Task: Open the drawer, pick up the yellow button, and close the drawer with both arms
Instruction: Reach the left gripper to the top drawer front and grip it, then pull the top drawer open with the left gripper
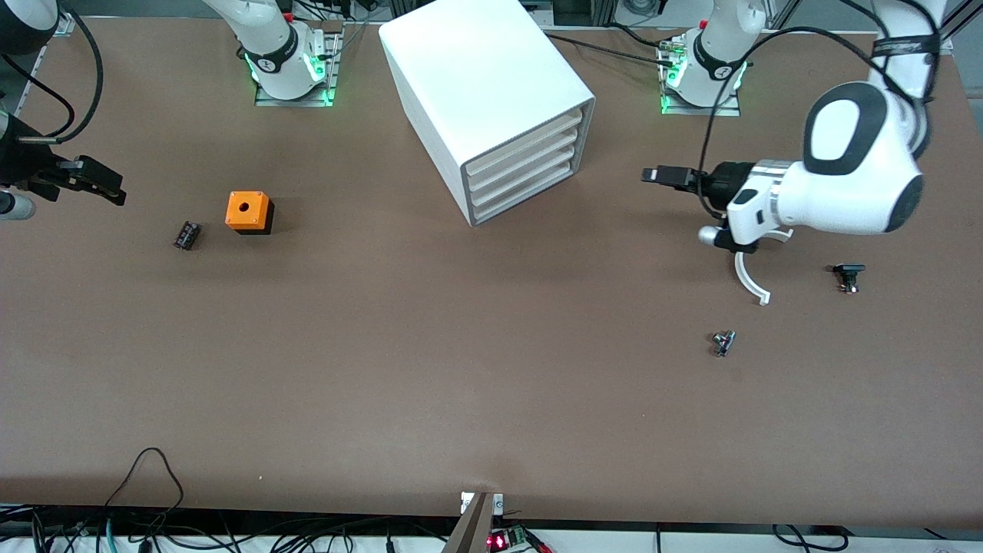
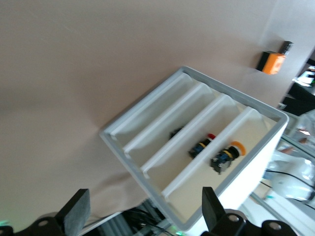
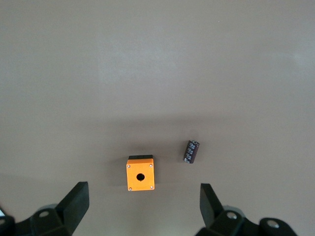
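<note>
The white cabinet (image 1: 476, 69) stands at the back middle of the table, and its uppermost drawer (image 1: 530, 137) sits flush with the three fronts below it. In the left wrist view I look into the drawer fronts. The button (image 2: 227, 155), with an orange-yellow cap, lies in the uppermost drawer (image 2: 206, 182). My left gripper (image 1: 659, 175) (image 2: 142, 216) is open and empty. It hangs level with the drawer fronts, a short way off toward the left arm's end. My right gripper (image 1: 98, 181) (image 3: 142, 204) is open and empty over the right arm's end of the table.
An orange cube with a hole (image 1: 248, 211) (image 3: 141, 173) and a small black part (image 1: 187, 234) (image 3: 192, 151) lie near the right gripper. A black part (image 1: 848, 275) and a small metal part (image 1: 723, 342) lie under the left arm. Lower drawers hold a red-capped part (image 2: 202, 144).
</note>
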Controlling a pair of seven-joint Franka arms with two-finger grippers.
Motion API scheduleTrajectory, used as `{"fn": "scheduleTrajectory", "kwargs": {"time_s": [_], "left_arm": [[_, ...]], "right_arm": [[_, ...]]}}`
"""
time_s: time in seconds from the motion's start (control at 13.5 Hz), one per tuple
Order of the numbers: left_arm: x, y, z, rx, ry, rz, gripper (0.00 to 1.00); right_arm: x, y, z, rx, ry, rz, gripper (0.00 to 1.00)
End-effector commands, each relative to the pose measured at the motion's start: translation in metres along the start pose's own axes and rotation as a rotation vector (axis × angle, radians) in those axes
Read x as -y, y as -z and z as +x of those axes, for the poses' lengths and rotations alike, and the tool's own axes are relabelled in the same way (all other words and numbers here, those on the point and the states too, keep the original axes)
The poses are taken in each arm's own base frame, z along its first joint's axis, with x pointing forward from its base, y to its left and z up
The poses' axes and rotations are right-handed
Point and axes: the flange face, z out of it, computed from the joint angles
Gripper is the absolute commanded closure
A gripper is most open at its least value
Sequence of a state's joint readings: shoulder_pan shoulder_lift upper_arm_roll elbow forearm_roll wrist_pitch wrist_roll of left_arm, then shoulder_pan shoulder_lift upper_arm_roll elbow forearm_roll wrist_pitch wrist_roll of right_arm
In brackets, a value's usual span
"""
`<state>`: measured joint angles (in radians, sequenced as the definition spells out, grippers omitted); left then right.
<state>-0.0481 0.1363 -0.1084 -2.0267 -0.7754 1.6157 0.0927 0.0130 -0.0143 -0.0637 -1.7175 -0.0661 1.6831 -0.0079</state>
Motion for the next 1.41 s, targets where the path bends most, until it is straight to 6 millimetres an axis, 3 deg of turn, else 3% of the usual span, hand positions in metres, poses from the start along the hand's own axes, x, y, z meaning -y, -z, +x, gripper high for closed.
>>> {"fn": "scheduleTrajectory", "kwargs": {"time_s": [0.0,0.3,0.74,0.89,0.97,1.04,1.34], "left_arm": [[-0.002,-0.062,-0.005,0.02,-0.031,-0.093,0.0],[-0.015,-0.135,-0.016,0.046,-0.014,-0.148,0.01],[-0.018,-0.193,-0.035,0.112,0.002,-0.131,0.14],[-0.025,-0.204,-0.04,0.13,-0.015,-0.119,0.28],[-0.026,-0.205,-0.041,0.132,-0.018,-0.118,0.57],[-0.024,-0.204,-0.04,0.131,-0.015,-0.119,1.0],[-0.013,-0.182,-0.028,0.076,0.007,-0.126,1.0]], "right_arm": [[-0.002,0.005,-0.001,0.002,0.009,0.008,0.0],[-0.003,0.005,-0.001,0.002,0.007,0.009,0.0],[-0.003,0.005,-0.001,0.002,0.007,0.009,0.0],[-0.004,0.005,-0.001,0.002,0.003,0.009,0.0],[-0.003,0.004,-0.001,0.003,0.003,0.011,0.0],[-0.003,0.003,0.0,0.005,0.003,0.011,0.0],[-0.003,0.003,0.0,0.003,0.006,0.009,0.0]]}}
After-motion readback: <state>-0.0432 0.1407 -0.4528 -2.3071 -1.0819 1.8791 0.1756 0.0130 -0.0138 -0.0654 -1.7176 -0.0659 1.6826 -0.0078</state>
